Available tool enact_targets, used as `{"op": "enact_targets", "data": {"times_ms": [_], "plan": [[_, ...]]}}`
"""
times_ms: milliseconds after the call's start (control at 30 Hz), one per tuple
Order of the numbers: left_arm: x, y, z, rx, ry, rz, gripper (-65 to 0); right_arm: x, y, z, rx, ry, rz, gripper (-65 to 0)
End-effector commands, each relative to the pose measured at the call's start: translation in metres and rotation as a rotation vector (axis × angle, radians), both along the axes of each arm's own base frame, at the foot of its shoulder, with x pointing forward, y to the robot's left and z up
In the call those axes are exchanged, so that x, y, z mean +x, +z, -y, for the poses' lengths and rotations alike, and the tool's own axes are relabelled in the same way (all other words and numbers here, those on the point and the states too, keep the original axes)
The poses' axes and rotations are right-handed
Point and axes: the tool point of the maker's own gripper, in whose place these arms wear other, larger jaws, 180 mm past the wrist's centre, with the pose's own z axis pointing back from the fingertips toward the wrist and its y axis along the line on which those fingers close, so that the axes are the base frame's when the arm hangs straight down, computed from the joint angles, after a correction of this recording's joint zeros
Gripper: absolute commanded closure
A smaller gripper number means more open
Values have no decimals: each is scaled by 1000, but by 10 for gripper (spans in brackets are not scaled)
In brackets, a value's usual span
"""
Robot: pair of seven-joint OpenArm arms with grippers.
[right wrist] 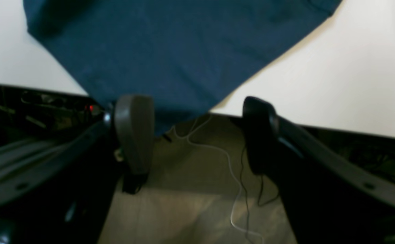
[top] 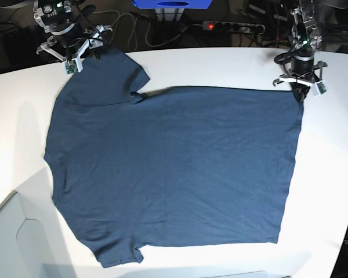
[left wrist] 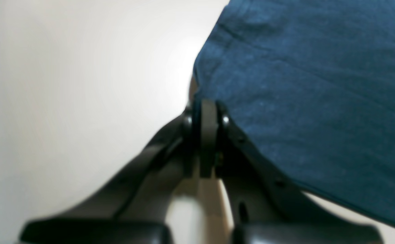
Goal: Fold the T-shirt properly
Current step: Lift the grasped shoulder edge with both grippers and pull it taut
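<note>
t-shirt (top: 174, 168) dark navy, spread flat, faintly wrinkled, on white table (top: 330, 185)

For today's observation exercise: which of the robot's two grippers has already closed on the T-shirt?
The left gripper, jaws pinched shut on the T-shirt hem corner; the right gripper stands open at the sleeve.

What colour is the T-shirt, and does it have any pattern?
The T-shirt is plain dark navy blue with no pattern; the base view shows it best.

Plain dark navy-blue short-sleeved cotton T-shirt (top: 174, 174): one item, spread flat and unfolded across the white surface (top: 330, 191), lightly creased, one sleeve reaching the surface's far edge.
</note>
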Motion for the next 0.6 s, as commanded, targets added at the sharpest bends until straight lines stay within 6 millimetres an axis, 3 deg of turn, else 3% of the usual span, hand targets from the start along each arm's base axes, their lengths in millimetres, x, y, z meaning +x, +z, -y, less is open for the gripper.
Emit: {"op": "enact_targets", "data": {"times_ms": [0,267,567], "plan": [[2,11,-5,26,-6,31,0,5,5,1,-3,6,27,-395],[-7,7,-4,23,-4,11,0,4,-24,10,-11,-19,-32,-396],[-10,6,-4,21,-3,6,0,9,-40,12,6,-43,-20,-396]]}}
